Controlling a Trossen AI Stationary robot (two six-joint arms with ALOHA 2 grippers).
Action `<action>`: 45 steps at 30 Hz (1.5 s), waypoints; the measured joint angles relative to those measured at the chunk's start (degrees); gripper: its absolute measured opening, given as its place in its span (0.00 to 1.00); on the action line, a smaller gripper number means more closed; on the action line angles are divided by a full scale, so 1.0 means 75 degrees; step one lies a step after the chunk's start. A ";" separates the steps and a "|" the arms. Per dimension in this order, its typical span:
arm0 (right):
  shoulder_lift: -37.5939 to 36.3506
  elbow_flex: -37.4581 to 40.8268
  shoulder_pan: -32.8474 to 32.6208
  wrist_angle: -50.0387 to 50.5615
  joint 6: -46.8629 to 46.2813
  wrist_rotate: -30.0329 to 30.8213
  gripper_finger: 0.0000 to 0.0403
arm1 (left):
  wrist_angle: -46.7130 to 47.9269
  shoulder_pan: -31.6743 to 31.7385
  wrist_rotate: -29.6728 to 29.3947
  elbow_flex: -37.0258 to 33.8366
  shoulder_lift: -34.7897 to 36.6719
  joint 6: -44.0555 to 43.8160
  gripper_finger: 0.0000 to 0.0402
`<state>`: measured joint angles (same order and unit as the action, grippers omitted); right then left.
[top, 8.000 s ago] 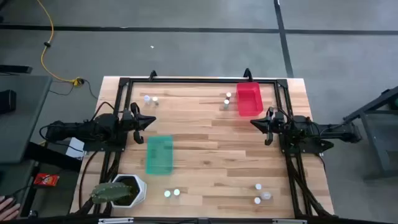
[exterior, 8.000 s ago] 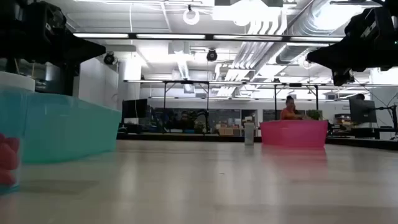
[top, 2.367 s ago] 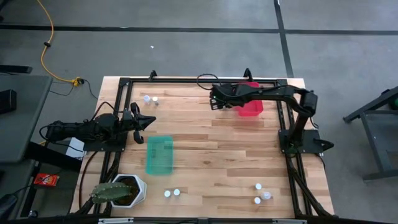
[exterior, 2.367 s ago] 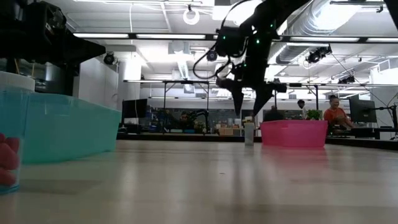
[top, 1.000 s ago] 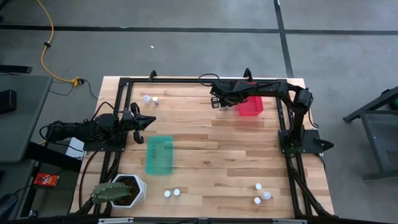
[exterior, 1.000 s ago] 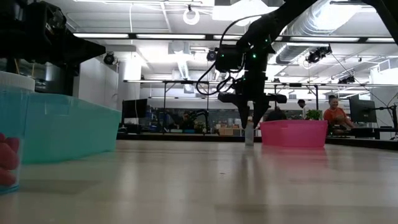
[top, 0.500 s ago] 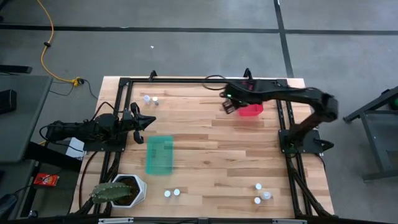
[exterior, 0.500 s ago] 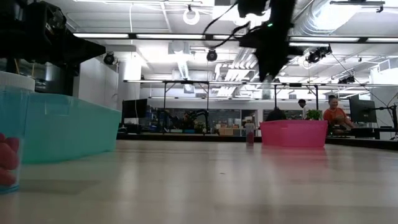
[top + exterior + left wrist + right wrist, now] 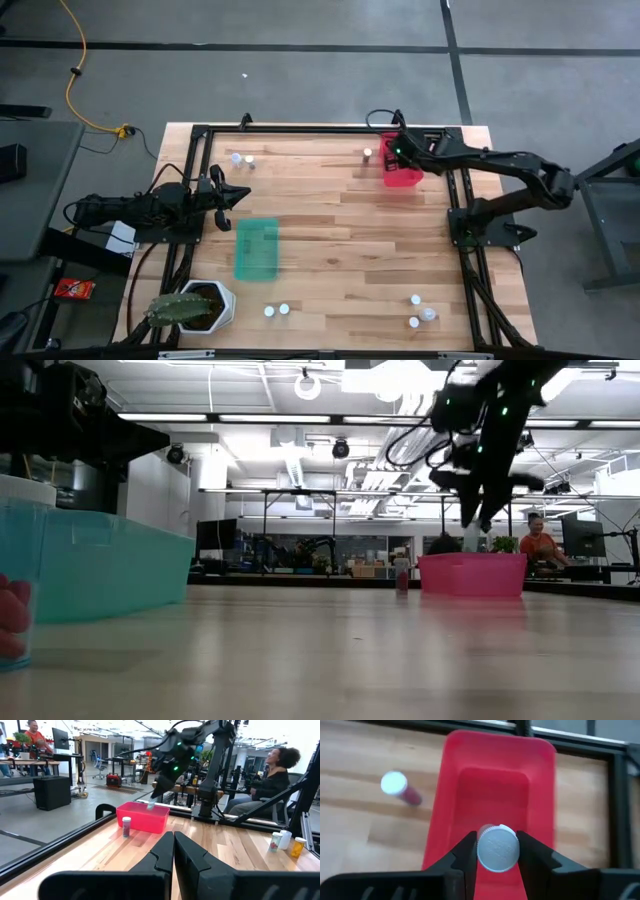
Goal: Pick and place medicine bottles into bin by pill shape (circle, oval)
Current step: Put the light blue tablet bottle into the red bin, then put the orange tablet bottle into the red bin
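My right gripper [image 9: 395,152] hangs over the red bin [image 9: 404,172] at the table's far right, shut on a small whitish bottle with a white round cap [image 9: 498,848]. In the low view it [image 9: 476,518] is above the bin [image 9: 472,574]. One more bottle [image 9: 367,153] stands on its base on the table just left of the bin. My left gripper [image 9: 173,842] is shut and empty, at rest by the table's left edge [image 9: 228,194], next to the teal bin [image 9: 255,249]. My right gripper pinches the bottle between its two fingers [image 9: 468,852], one on either side of its top end by the cap [image 9: 498,840]. The fingers point down from above. The bottle hangs upright, lifted clear, over the inside of the red bin.
Two bottles [image 9: 243,159] stand at the far left, two [image 9: 276,310] near the front edge and three [image 9: 420,312] at the front right. A white hexagonal pot with a cactus [image 9: 192,306] stands at the front left. A black frame [image 9: 320,130] runs round the table. People [image 9: 270,767] sit beyond it.
My right gripper has risen from beside the red bin with one of the two bottles that stood there, and has gone toward the table's right edge until it hangs over the bin. The bottle is lifted clear of the table. The other bottle has stayed.
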<state>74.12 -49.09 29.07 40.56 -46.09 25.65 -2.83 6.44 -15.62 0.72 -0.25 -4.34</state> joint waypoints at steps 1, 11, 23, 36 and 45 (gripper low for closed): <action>0.0102 0.0089 0.0148 -0.0271 0.0086 -0.0051 0.25 | 0.0000 0.0000 0.0001 0.0001 0.0000 0.0000 0.01; 0.1529 -0.0143 0.1060 -0.0720 0.1019 -0.0638 0.25 | 0.0000 0.0000 0.0000 -0.0001 0.0000 0.0000 0.01; 0.1825 -0.0305 0.1079 -0.0724 0.1201 -0.0624 0.25 | 0.0000 0.0000 0.0000 0.0002 0.0000 0.0000 0.01; 0.1825 -0.0305 0.1076 -0.0724 0.1152 -0.0625 0.46 | 0.0000 0.0000 0.0000 0.0002 0.0000 0.0000 0.01; 0.0866 -0.0305 0.0960 -0.0586 0.1210 -0.0610 0.50 | 0.0000 0.0000 0.0000 0.0001 0.0000 0.0000 0.01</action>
<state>80.61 -51.37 36.27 36.16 -37.02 21.07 -2.83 6.44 -15.62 0.72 -0.25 -4.34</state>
